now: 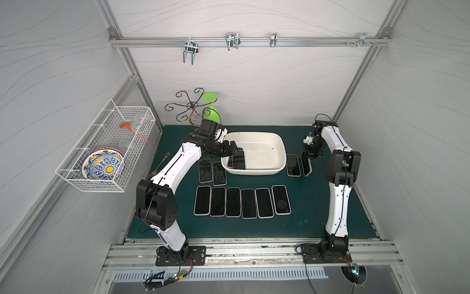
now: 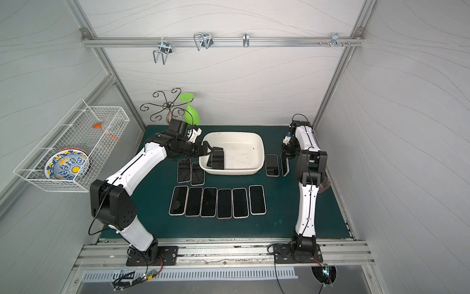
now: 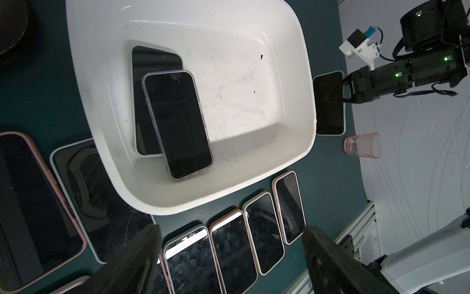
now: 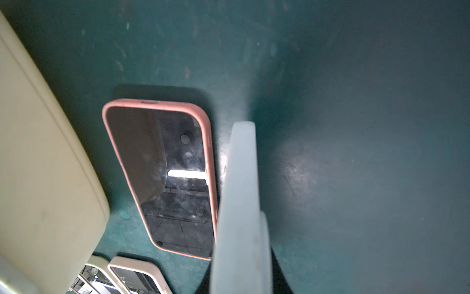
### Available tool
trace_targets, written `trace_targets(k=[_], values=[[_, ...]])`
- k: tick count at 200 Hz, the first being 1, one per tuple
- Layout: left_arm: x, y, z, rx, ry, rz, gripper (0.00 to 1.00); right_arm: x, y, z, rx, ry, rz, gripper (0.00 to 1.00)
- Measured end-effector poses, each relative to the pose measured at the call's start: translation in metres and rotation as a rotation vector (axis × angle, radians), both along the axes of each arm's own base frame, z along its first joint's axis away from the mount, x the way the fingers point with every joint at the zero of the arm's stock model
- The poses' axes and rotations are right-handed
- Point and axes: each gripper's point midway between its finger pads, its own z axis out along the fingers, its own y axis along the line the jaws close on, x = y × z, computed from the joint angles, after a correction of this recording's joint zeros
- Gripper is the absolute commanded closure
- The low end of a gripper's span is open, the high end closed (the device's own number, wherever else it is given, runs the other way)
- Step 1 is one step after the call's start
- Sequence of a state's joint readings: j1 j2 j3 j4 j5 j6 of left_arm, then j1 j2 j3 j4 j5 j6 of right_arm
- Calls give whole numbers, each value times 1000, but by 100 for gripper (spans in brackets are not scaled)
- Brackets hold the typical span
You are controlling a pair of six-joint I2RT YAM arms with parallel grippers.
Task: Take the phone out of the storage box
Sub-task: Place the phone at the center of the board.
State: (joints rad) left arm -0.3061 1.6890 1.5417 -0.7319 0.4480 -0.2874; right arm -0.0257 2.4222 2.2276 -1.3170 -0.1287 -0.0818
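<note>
Presently reaching: left gripper (image 1: 236, 150), jaws spread, is hovering over the storage box (image 1: 254, 171).
Phone (image 3: 178, 124): is lying inside, atop a second phone (image 3: 157, 59).
Right gripper (image 1: 308, 157): is clamping an edge-up phone (image 4: 241, 203) outside.
Next: probably calling for lowering, then closing across the phone's edges.

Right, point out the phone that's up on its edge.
The pale-cased phone held in the right gripper, just right of the storage box. It stands tipped on its long edge beside the pink-cased phone; the rest lie screen-up.

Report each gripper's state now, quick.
Left gripper: jaws open, empty, over the stacked phones in the storage box.
Right gripper: shut on a pale-cased phone held on edge.
</note>
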Motion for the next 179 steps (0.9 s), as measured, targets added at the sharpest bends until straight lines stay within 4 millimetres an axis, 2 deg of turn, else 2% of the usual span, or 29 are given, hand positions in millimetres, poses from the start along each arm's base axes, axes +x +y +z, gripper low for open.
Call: trace_targets(k=[58,69,82,91,102,131,179], values=[[0,0,-2,3,3,1,9,1,11,-7,71,11,0,85],[0,0,-2,3,3,2,9,2,11,-7,73,11,-1,77],[0,0,-2,4,3,2,9,4,8,-9,74,4,-8,75],[0,0,-2,4,3,2,9,6,5,-11,74,-3,-17,63],[0,0,-2,4,3,2,9,8,3,-13,76,-4,-32,59],[1,0,-3,5,7,3,10,13,-11,-15,69,-21,-70,42],[2,0,-9,7,21,5,10,19,-30,-22,73,-32,-127,33]])
